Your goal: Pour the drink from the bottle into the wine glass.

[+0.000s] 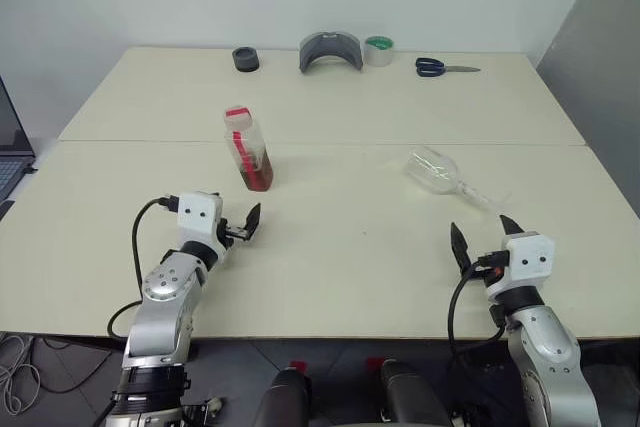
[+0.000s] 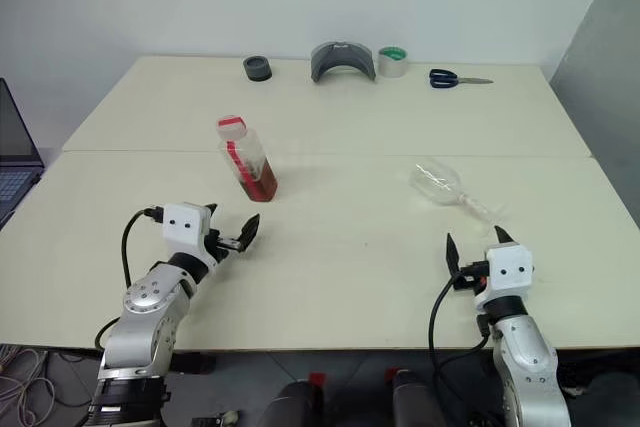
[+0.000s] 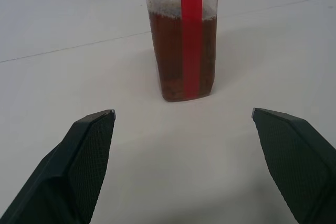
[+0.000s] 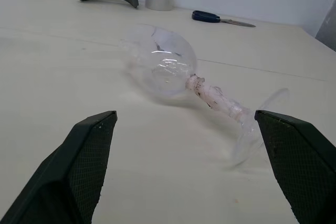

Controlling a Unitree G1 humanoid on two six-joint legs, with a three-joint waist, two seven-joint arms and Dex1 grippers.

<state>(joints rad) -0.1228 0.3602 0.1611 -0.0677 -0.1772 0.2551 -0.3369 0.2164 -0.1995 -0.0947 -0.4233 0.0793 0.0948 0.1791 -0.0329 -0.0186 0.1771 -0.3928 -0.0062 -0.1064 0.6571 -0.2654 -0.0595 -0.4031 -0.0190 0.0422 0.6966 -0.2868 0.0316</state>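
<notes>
The bottle (image 1: 247, 150) stands upright left of the table's middle, with a red-and-white cap and a red label strip. The reddish-brown drink (image 3: 170, 56) fills its lower half. My left gripper (image 1: 240, 225) is open just in front of the bottle, pointing at it, a short gap away, with nothing between its fingers. The wine glass (image 1: 435, 169) lies on its side at the right, bowl (image 4: 163, 61) towards the back, foot towards me. My right gripper (image 1: 480, 227) is open and empty just short of the glass's foot.
Along the table's far edge sit a black ring (image 1: 245, 59), a grey curved piece (image 1: 330, 51), a tape roll (image 1: 379, 50) and blue-handled scissors (image 1: 445, 68). A laptop (image 1: 10, 152) stands off the left side. A seam (image 1: 400, 144) crosses the tabletop behind the bottle.
</notes>
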